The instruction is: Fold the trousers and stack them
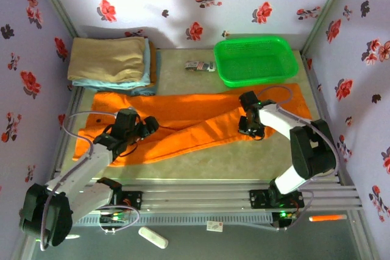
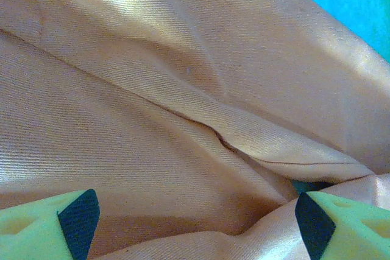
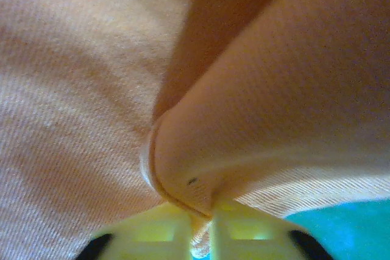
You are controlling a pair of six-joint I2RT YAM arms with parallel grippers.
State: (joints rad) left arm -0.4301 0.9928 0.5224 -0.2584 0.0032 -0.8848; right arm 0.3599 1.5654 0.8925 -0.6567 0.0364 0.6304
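We see the orange trousers (image 1: pixel 195 120) spread flat across the middle of the bench (image 1: pixel 244 159), two legs fanning out to the right, just in front of the green basket (image 1: pixel 256 60). The left tool (image 2: pixel 195 223) hangs over the cloth near its left end, jaws wide apart with a raised crease between them and nothing held. The right tool (image 3: pixel 210 235) is pinched tight on a folded edge of the nearer leg. A tan folded cloth (image 1: pixel 106 56) lies on a light blue cloth (image 1: pixel 143 88) at the far left corner.
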